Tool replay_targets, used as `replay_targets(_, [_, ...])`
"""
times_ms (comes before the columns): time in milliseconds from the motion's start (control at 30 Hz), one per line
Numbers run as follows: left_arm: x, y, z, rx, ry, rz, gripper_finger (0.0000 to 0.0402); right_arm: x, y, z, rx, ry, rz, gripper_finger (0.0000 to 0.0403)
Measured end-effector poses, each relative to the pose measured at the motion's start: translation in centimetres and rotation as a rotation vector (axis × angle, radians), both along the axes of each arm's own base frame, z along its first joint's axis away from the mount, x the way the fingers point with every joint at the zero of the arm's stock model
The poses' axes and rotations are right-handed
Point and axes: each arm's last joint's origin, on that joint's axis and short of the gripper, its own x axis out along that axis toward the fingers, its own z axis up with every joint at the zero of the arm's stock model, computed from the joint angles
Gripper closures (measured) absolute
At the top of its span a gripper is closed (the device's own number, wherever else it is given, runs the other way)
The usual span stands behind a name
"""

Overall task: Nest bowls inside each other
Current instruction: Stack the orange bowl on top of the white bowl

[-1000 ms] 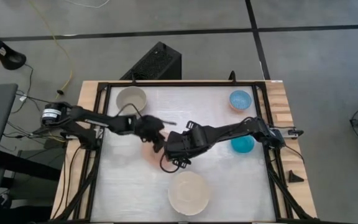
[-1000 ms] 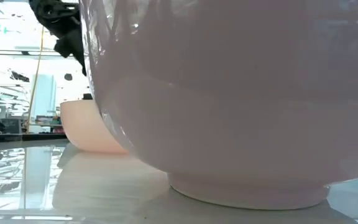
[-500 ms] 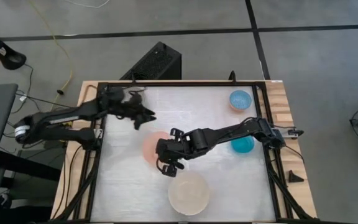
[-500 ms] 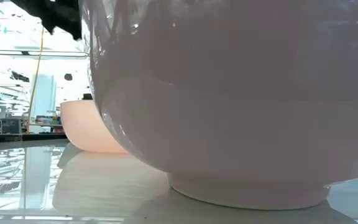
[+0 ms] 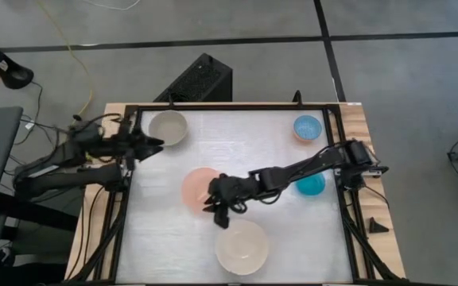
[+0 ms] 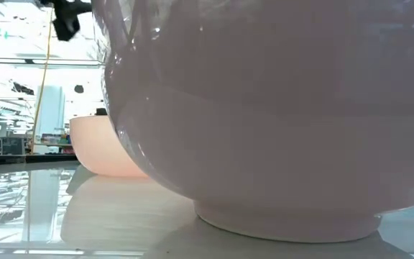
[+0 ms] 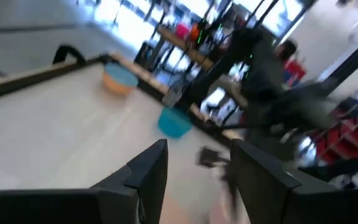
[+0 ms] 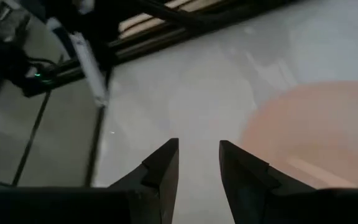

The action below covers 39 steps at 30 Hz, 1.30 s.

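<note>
The salmon-pink bowl (image 5: 198,187) stands on its foot mid-table, and the large cream-white bowl (image 5: 241,246) sits close to the near edge, filling the low view (image 6: 264,108). A beige-grey bowl (image 5: 168,127) is at the far left, a light blue bowl (image 5: 308,127) at the far right, and a teal bowl (image 5: 312,185) by the right edge. My right gripper (image 5: 211,200) hovers open at the salmon bowl's near-right rim (image 8: 316,137), nothing between its fingers. My left gripper (image 5: 156,144) is open and empty at the left edge, beside the beige-grey bowl.
A black frame (image 5: 128,159) runs around the white tabletop, with wooden strips outside it. Bare tabletop (image 5: 165,238) lies at the near left and in the far middle. A black box (image 5: 199,79) stands on the floor beyond the far edge.
My left gripper has drawn back from over the salmon-pink bowl toward the table's far left, rising and leveling out, and the bowl now shows uncovered. My right gripper has sunk a little beside that bowl and tipped from pointing down to slanting toward the left edge. No bowl has moved.
</note>
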Motion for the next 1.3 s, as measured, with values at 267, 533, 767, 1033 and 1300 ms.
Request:
replay_targets(267, [-1.6,-0.8,0.1,-0.019,-0.039,0.022,0.0237,-2.5,-2.9,-3.7,-0.006,0.006,0.106,0.0255])
replay_targets(533, [-0.9,-0.8,-0.1,-0.040,-0.012,0.007,0.0237,-2.5,-3.8,-4.8,-0.169,0.044,0.238,0.0255])
replay_targets(767, [-0.1,-0.8,-0.3,-0.048,0.020,-0.002,0.0237,-2.8,-4.4,-5.6,-0.292,0.086,0.324,0.0255])
replay_targets(1033, [0.7,-0.6,-0.5,-0.053,0.052,0.007,0.0237,-1.6,-5.1,-7.5,-0.355,0.119,0.392,0.0255])
replay_targets(1300, [0.9,-0.6,-0.5,-0.064,0.046,0.010,0.0237,1.9,-4.6,-9.4,-0.425,0.230,0.428,0.0257])
